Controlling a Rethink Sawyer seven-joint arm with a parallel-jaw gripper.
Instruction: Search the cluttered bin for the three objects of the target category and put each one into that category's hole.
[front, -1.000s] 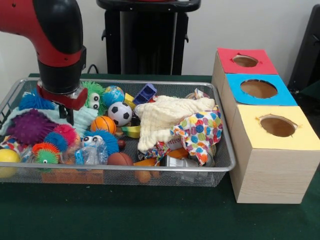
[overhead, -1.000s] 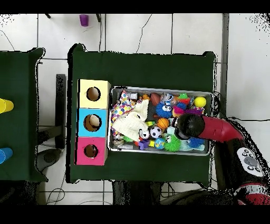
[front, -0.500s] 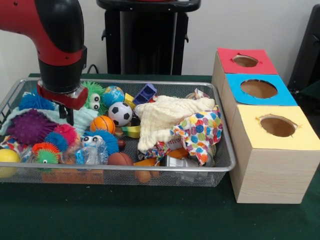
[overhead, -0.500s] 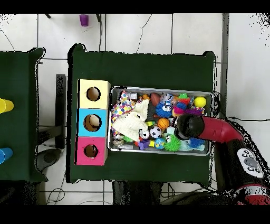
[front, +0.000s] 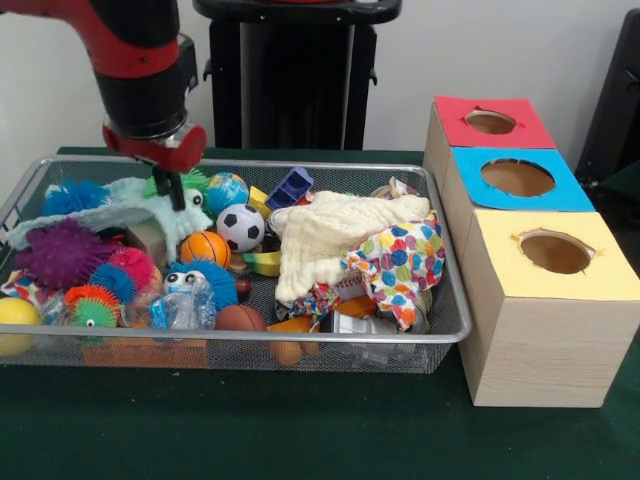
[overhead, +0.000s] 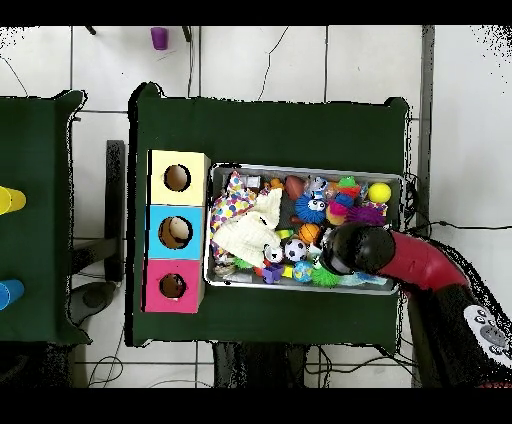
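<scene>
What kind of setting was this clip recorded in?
Probably a robotics lab set up for a sorting test: a wire mesh bin crammed with toys and cloths sits on a green-covered table, beside three wooden boxes with coloured tops and round holes, on a tiled floor.

Bright, even indoor light; soft shadows, little glare.

No legible text, labels or nos. anywhere in either view.
</scene>
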